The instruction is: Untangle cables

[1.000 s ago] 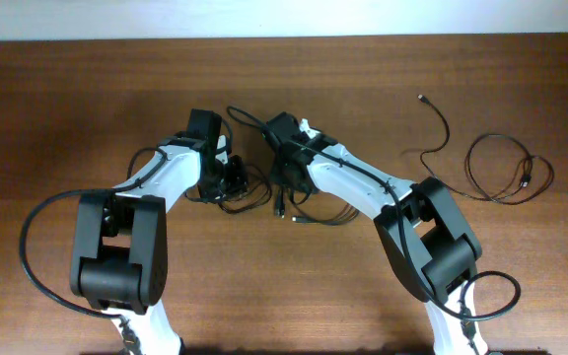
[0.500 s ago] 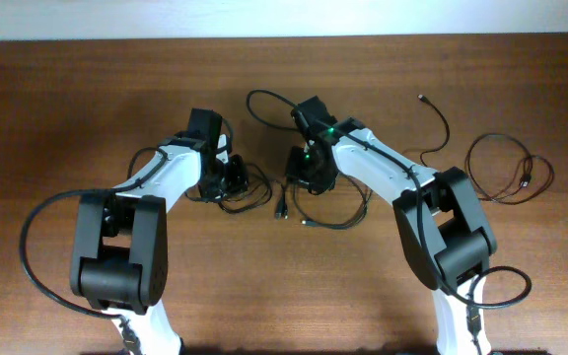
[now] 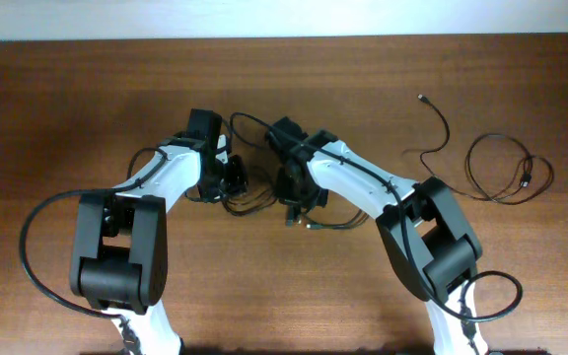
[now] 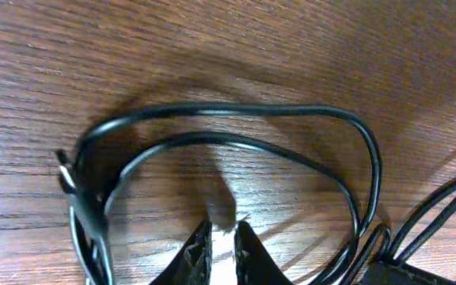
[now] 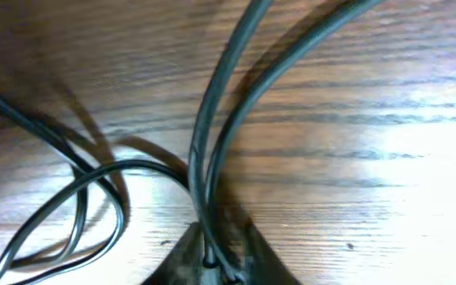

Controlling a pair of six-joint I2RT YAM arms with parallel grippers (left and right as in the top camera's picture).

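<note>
On the left, the jaws are nearly pressed together, no cord seen between them; they are best held low beside the cables (image 3: 254, 202), tangled mid-bench (image 3: 67, 99). The two strands pinched in the right jaws should be drawn away slowly, sideways. Since half a second before, the right arm (image 3: 355, 177) has been swung nearer the left.

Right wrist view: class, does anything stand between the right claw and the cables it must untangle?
Nothing visible does. Two of the cables run straight down into the right claw, which is closed on them. More looped cables show just left of that spot.
</note>
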